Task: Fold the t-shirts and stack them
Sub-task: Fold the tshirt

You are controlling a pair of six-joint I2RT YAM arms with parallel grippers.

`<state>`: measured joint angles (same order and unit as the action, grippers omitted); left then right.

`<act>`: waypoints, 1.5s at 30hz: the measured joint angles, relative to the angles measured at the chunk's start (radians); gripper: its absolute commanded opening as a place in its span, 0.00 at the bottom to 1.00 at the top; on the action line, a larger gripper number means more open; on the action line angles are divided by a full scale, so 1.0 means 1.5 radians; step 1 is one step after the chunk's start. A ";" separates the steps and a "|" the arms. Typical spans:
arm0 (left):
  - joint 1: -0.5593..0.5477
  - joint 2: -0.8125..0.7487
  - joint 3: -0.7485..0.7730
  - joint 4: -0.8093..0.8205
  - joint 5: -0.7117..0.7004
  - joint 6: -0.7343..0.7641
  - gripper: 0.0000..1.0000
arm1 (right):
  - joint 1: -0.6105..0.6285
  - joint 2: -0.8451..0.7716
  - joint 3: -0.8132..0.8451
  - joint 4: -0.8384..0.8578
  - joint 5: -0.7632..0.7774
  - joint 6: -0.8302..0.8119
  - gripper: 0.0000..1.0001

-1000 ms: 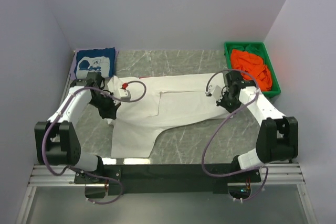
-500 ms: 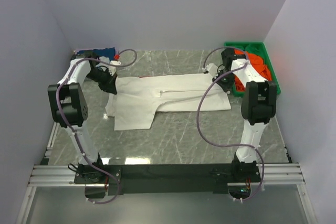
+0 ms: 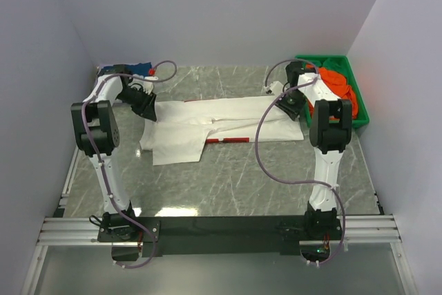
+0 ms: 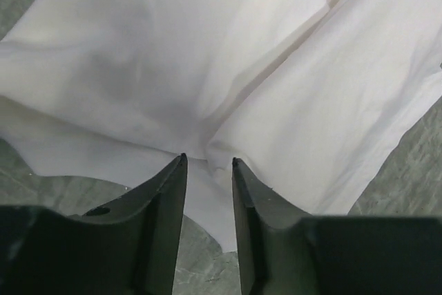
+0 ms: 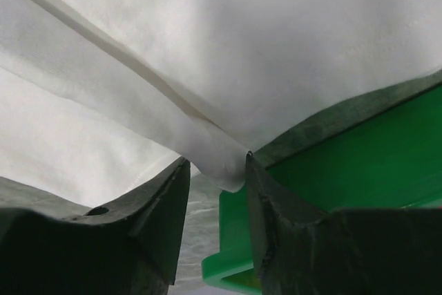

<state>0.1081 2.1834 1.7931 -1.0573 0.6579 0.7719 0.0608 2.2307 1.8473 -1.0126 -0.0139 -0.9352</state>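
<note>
Overhead first: white shirt [image 3: 228,117] lies stretched sideways across the far half of the counter [image 3: 235,177], doubled over lengthwise, one sleeve hanging toward the near side at the left. A thin red strip [image 3: 231,140] shows at its near edge; cannot tell what it is. Left hand [image 3: 145,108] sits at the shirt's left end, right hand [image 3: 293,103] at its right end, both arms reaching far out. Navy shirt [image 3: 138,69] is in the far left corner, mostly hidden behind the left arm. Orange shirt [image 3: 338,82] is bunched in the green bin [image 3: 324,59], just beside the right hand. Left wrist view: the fingers [image 4: 166,198] are parting with a ridge of white cloth between them, so this hand is letting go of the shirt; creases fan out from the ridge. Right wrist view: a folded white edge lies between the parted fingers [image 5: 166,205], so this hand is letting go of the shirt too, with the bin wall right below the fingertips. Risks, as I judge them: both pinches look shallow, near the cloth's edge, so a hard pull could slip a corner free; uneven release between the two hands would skew the fold; the right hand could knock the bin; the loose sleeve may drag and bunch underneath.
</note>
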 measured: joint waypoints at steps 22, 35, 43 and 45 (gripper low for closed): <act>0.093 -0.154 -0.288 0.062 -0.001 -0.104 0.53 | -0.085 -0.106 -0.127 -0.065 -0.091 0.271 0.46; 0.093 -0.153 -0.295 0.083 0.002 -0.140 0.57 | -0.083 -0.106 -0.171 -0.004 -0.087 0.377 0.48; 0.093 -0.148 -0.295 0.106 0.002 -0.156 0.55 | -0.084 -0.103 -0.170 0.010 -0.085 0.419 0.43; 0.093 -0.147 -0.295 0.112 0.003 -0.162 0.55 | -0.085 -0.096 -0.166 0.009 -0.087 0.424 0.36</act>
<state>0.2474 1.9629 1.3502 -0.8886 0.6621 0.5293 -0.0669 2.0865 1.5986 -0.9997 -0.1452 -0.2989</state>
